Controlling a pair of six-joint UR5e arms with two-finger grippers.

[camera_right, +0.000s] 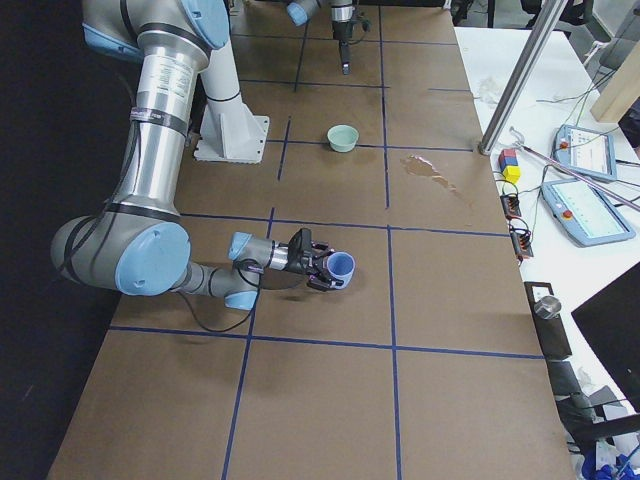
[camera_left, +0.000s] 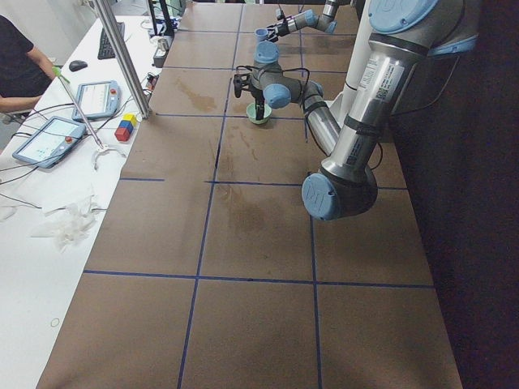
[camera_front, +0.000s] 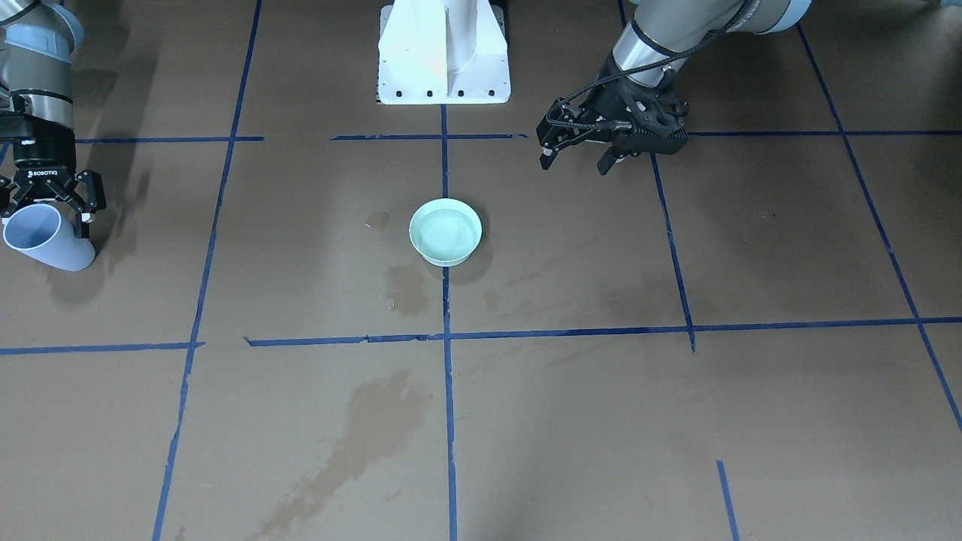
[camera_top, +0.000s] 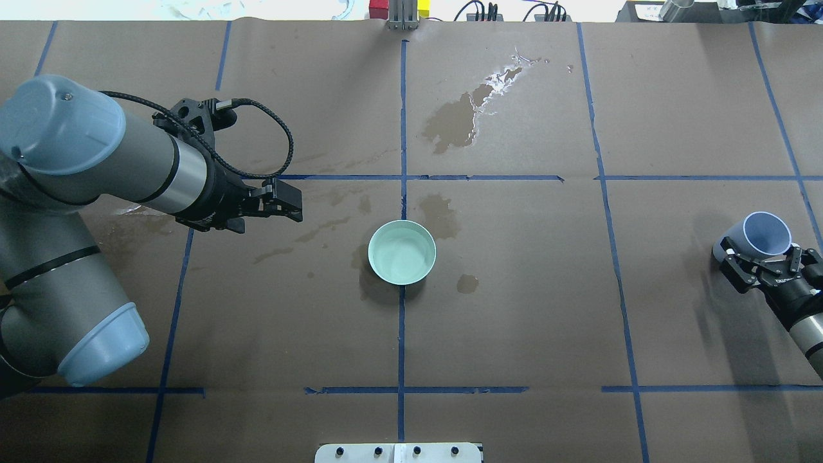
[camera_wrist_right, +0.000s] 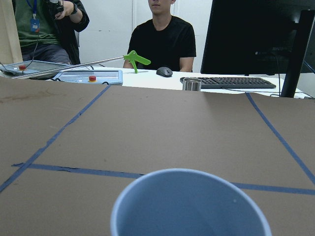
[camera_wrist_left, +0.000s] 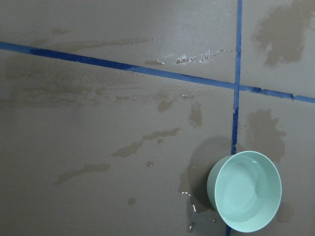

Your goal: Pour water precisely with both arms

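A mint-green bowl point(camera_front: 445, 231) stands at the table's middle and holds clear water point(camera_wrist_left: 244, 189); it also shows in the overhead view point(camera_top: 402, 252). My left gripper point(camera_front: 575, 164) is open and empty, hovering off to the bowl's side nearer my base, and shows in the overhead view point(camera_top: 286, 200). My right gripper point(camera_front: 49, 204) is open at a pale blue cup point(camera_front: 49, 240) far from the bowl, near the table's end. The cup point(camera_top: 763, 233) is upright, mouth up. The right wrist view shows its rim point(camera_wrist_right: 189, 177); I cannot tell whether water is inside.
Wet patches point(camera_top: 460, 119) darken the brown paper near the bowl and toward the far edge. Blue tape lines point(camera_top: 402, 321) form a grid. The white pedestal point(camera_front: 443, 56) stands at my base. Two people point(camera_wrist_right: 162, 37), a keyboard and pendants lie beyond the far edge.
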